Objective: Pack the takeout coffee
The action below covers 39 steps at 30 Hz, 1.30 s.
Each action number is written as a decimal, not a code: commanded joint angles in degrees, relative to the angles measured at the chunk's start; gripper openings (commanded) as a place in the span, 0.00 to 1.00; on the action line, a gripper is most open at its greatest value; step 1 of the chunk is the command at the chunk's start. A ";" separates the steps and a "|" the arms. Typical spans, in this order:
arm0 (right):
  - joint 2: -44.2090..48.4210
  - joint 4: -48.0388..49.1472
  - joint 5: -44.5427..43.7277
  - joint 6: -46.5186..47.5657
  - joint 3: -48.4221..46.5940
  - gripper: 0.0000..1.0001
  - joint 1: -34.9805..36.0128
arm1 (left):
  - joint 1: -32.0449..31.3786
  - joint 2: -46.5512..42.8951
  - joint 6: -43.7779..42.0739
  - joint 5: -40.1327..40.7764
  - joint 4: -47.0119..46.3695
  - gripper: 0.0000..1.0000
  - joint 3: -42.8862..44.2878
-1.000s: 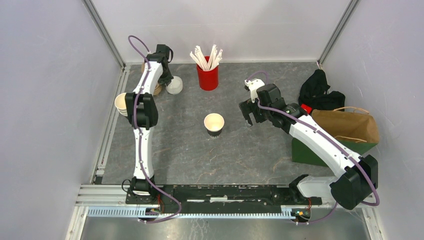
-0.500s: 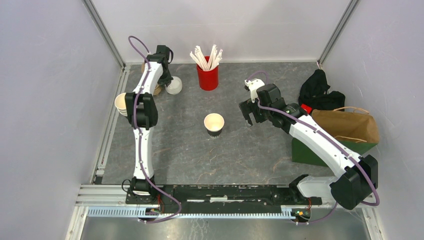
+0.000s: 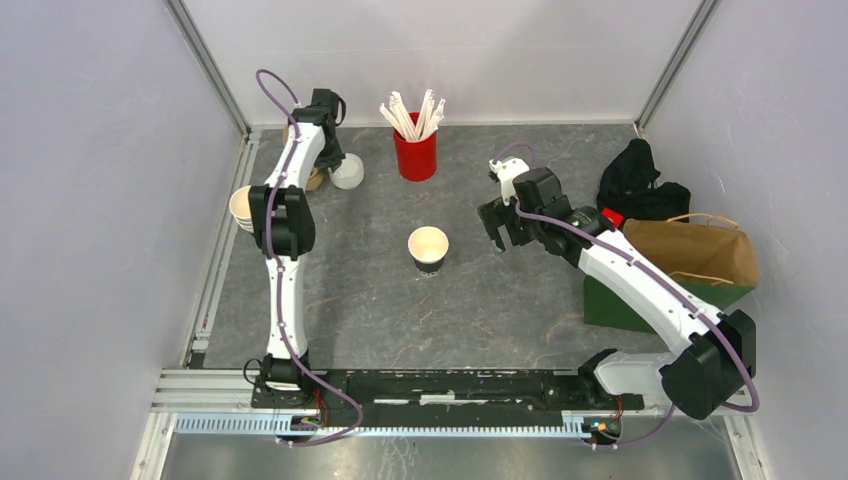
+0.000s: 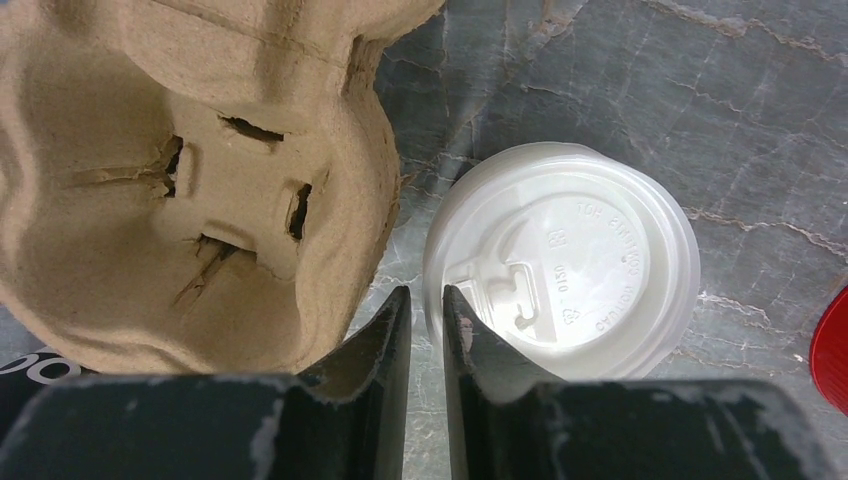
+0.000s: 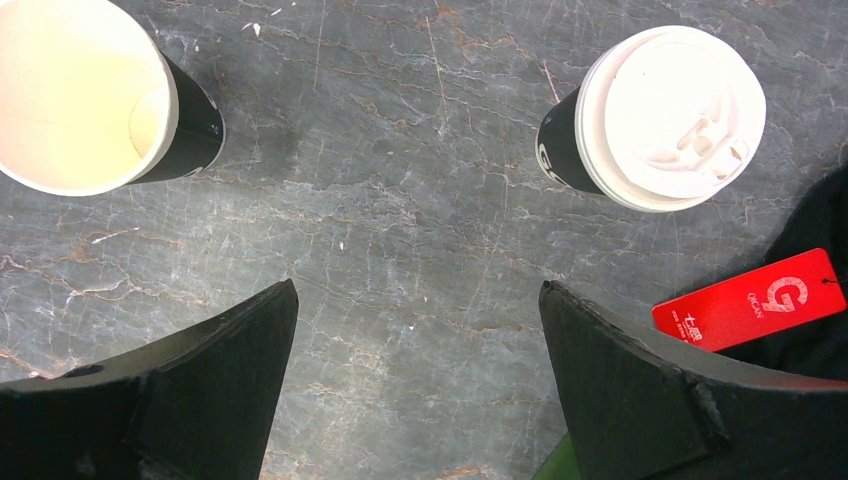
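One takeout coffee (image 5: 660, 115), a black cup with a white sip lid, stands on the table ahead and to the right of my right gripper (image 5: 418, 285), which is wide open and empty. In the top view that gripper (image 3: 497, 228) hovers right of a lidless black cup (image 3: 428, 248); the coffee is hidden there. My left gripper (image 4: 427, 290) is at the back left, jaws a narrow slit apart with bare table between them. Its right finger (image 4: 465, 320) overlaps the edge of a stack of white lids (image 4: 570, 260), and a cardboard cup carrier (image 4: 180, 180) lies to its left.
A red holder of white sticks (image 3: 416, 155) stands at the back. Stacked lidless cups (image 3: 241, 207) sit by the left rail. A green paper bag (image 3: 700, 250), brown inside, and a black cloth (image 3: 635, 180) with a red tag (image 5: 745, 300) fill the right side.
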<state>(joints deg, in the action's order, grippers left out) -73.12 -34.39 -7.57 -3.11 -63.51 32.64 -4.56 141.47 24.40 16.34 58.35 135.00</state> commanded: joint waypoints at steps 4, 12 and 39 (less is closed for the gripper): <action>0.70 1.64 -0.52 0.26 -0.07 0.98 0.31 | 0.29 -4.82 -2.47 0.46 0.01 0.23 -0.26; 0.70 1.61 -0.43 0.30 0.01 0.98 0.33 | 0.32 -3.12 -2.21 -0.11 0.01 0.22 0.88; 0.69 1.13 -1.22 0.75 -1.11 0.98 0.57 | 0.40 -6.90 1.53 -2.15 0.01 0.02 1.64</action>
<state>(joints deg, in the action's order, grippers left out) -73.12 -34.39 -7.77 -3.07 -63.51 32.93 -4.56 140.73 24.40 15.97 58.46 135.15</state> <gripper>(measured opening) 0.979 0.028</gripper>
